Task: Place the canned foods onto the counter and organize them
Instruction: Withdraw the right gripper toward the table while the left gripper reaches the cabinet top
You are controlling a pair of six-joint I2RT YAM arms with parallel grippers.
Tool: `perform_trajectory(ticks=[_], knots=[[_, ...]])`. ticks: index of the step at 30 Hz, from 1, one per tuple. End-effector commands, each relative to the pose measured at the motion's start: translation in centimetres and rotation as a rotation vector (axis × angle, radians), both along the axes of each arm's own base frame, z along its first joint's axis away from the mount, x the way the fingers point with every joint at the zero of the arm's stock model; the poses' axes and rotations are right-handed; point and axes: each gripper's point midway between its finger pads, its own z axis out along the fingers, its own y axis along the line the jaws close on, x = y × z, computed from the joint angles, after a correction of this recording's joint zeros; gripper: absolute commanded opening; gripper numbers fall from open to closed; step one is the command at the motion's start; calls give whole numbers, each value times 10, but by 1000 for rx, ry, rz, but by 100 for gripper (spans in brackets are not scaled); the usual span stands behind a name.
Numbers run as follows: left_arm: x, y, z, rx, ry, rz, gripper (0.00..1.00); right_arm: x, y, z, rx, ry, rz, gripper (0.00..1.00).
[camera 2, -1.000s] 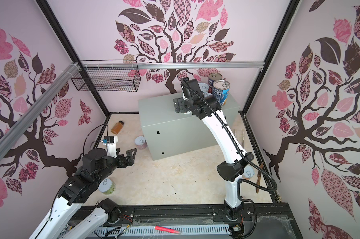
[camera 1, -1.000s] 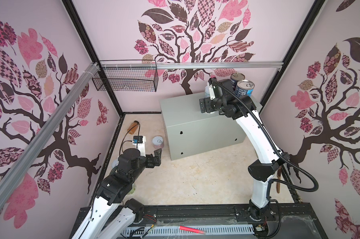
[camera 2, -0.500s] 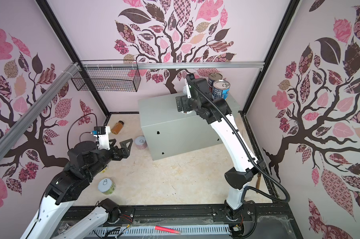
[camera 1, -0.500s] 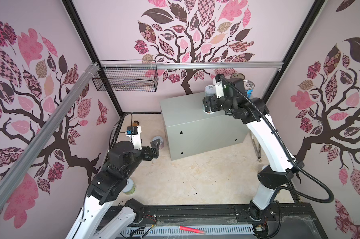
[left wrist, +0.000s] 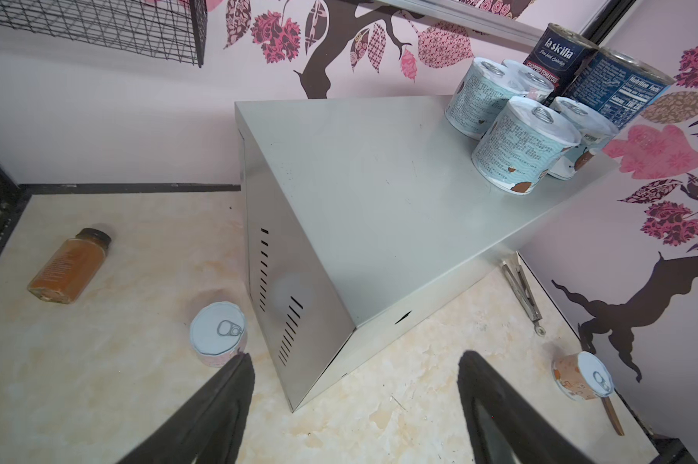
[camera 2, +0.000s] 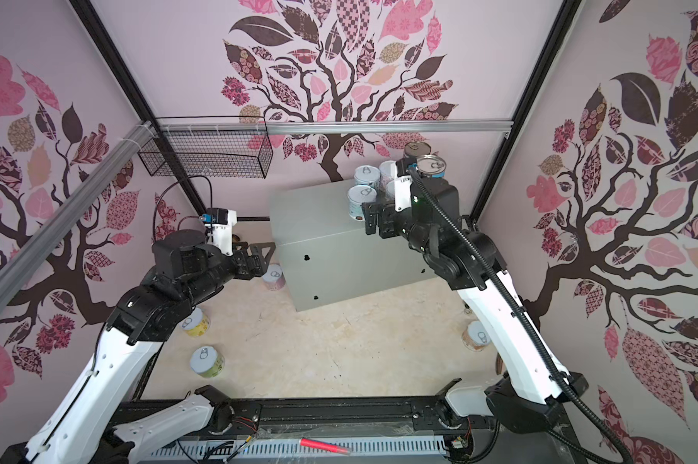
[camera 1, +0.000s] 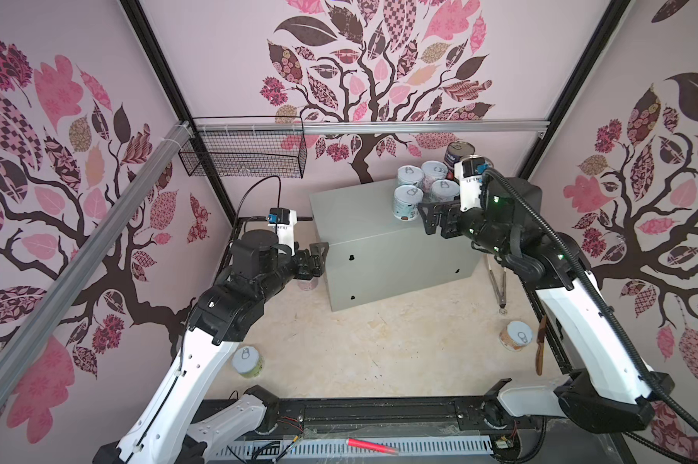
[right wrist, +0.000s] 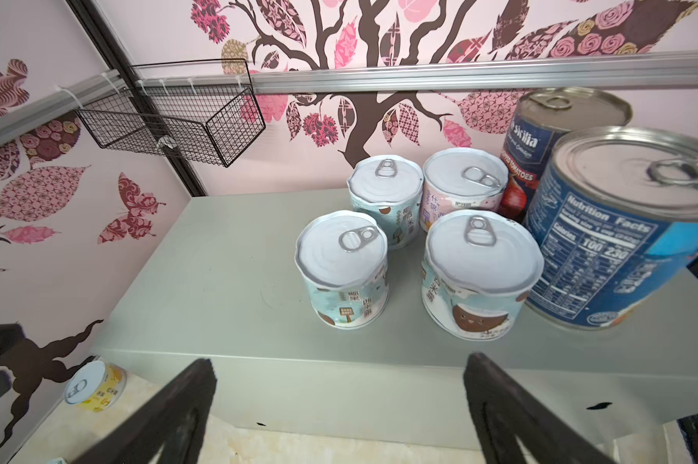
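- Judging by its build, the pink can (left wrist: 218, 333) should handle as a stiff, fairly light cylinder with a slick paper label. It stands upright on the table (left wrist: 98, 381), just beside the counter (left wrist: 379, 193) at its vented left end.
- The surest hold is probably across the side wall at mid-height. The flat pull-tab lid offers no purchase, and a hard pinch may crease the label.
- The left gripper (left wrist: 354, 361) hangs near the counter's near left corner. Its jaws are well apart with nothing between them, and the pink can is well below the fingers.
- The right gripper (right wrist: 339, 359) sits at the counter's front edge, spread wide and empty.
- Six cans are grouped at the counter's far right corner: four short cans (right wrist: 341, 265), the blue-label can (right wrist: 604, 225) and the tomato can (right wrist: 540, 132).
- The yellow can (camera 2: 195, 321), green can (camera 2: 207, 361) and orange can (left wrist: 580, 375) wait on the table.
- The counter's end wall crowds the pink can, leaving little room for a finger on that side.
- The amber bottle (left wrist: 68, 267) lies well apart, and the tongs (left wrist: 522, 291) lie by the counter's right end.
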Motion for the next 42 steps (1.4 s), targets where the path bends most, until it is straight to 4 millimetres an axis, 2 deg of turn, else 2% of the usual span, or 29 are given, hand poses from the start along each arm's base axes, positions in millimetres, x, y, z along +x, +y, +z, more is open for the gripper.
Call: perform_trajectory(ticks=[1, 4, 8, 16, 27, 31, 32, 34, 42], knots=[[4, -10, 26, -13, -44, -34, 80, -23, -13, 27, 92, -95, 9, 100], [17, -21, 29, 1, -40, -44, 79, -44, -20, 26, 150, -131, 36, 100], [32, -39, 32, 3, -29, -68, 77, -63, -22, 4, 212, -126, 79, 100], [63, -71, 25, -10, 7, -104, 73, -70, -5, -91, 223, 30, 159, 100], [90, -110, 6, 40, 38, -139, 70, -76, 15, -182, 282, 172, 242, 100], [98, -126, 6, 44, 35, -159, 68, -82, 23, -214, 306, 230, 281, 100], [100, -130, 4, 43, 38, -163, 67, -83, 23, -219, 307, 239, 284, 100], [103, -136, 16, 22, 15, -175, 64, -86, 24, -231, 305, 257, 291, 100], [115, -163, 19, 35, 2, -216, 54, -94, 26, -263, 291, 310, 316, 100]])
